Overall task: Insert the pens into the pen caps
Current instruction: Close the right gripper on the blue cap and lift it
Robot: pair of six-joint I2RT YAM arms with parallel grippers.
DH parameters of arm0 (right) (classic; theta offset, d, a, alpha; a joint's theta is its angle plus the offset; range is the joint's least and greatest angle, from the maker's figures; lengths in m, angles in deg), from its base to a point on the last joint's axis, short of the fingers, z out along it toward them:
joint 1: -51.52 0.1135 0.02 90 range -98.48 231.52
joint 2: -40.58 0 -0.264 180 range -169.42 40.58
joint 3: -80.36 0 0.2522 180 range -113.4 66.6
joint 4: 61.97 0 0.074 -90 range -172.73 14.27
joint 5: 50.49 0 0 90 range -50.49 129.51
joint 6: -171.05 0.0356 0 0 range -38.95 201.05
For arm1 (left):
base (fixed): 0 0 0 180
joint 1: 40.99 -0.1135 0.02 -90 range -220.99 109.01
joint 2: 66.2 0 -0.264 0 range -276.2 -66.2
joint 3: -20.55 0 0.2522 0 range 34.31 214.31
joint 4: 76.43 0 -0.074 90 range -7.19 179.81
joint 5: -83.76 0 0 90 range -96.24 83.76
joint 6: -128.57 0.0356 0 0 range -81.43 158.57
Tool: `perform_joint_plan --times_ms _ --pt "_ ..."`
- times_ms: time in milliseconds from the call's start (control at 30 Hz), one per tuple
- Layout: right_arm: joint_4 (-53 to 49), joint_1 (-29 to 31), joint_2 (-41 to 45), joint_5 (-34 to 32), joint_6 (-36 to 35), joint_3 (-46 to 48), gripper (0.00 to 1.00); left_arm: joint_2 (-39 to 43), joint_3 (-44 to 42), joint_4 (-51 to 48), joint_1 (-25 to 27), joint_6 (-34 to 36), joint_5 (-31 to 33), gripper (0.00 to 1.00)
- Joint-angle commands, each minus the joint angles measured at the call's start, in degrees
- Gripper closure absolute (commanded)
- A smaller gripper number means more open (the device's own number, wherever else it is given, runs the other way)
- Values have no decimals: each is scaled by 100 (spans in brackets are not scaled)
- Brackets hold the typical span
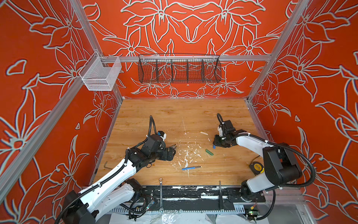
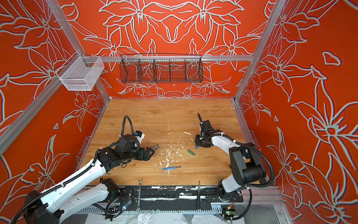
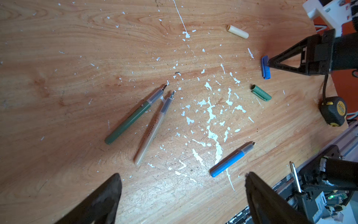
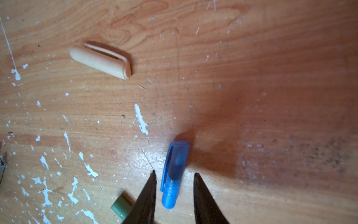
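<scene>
Right wrist view: the blue cap (image 4: 175, 174) is seen lying flat on the wooden table (image 4: 271, 58), bracketed by the two fingers of the right gripper (image 4: 175, 173). Its long axis is laid along the fingers, square to the line on which they close, so the barrel would be taken across its width. The jaws stand narrow about it, yet a sliver of table is visible on either side; no clamp is shown and nothing is lifted. Which end of the cap is open cannot be told.

Outward from the cap, as placed in a top view, the green cap (image 1: 209, 152) is found just beside it at 7 o'clock and the tan cap (image 1: 203, 133) near it at 11 o'clock. The blue pen (image 1: 191, 168) is set farther off at about 8 o'clock, stretched along the 9-to-3 line with its dark tip toward 3 o'clock.

The left gripper (image 3: 183, 174) is held spread wide and empty above the table, with the blue pen at roughly its 4 o'clock in the top views. The green pen (image 3: 135, 116) and tan pen (image 3: 153, 130) are shown side by side in the left wrist view, tips close together.

The grasp of the blue cap is judged to be the step in hand. The left arm is judged the nearer to the blue pen.
</scene>
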Motion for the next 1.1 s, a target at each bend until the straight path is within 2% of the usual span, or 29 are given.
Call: perform_joint_plan --times_ms 0,567,700,767,867,1067 --pt "55 -115 -194 60 -29 18 70 28 181 52 78 70 2 3" --pt "103 -135 -314 269 -135 64 76 -20 213 -23 150 100 123 3" --pt "48 -140 -259 284 -164 164 78 -88 236 38 177 132 -36 3" --pt "27 -133 -233 284 -186 205 78 -178 225 166 198 333 -517 3" --pt "-18 -132 -255 341 -275 183 77 -418 361 107 374 385 -633 3" --pt "-151 -132 -278 297 -434 54 77 -1106 685 -179 898 510 -294 3"
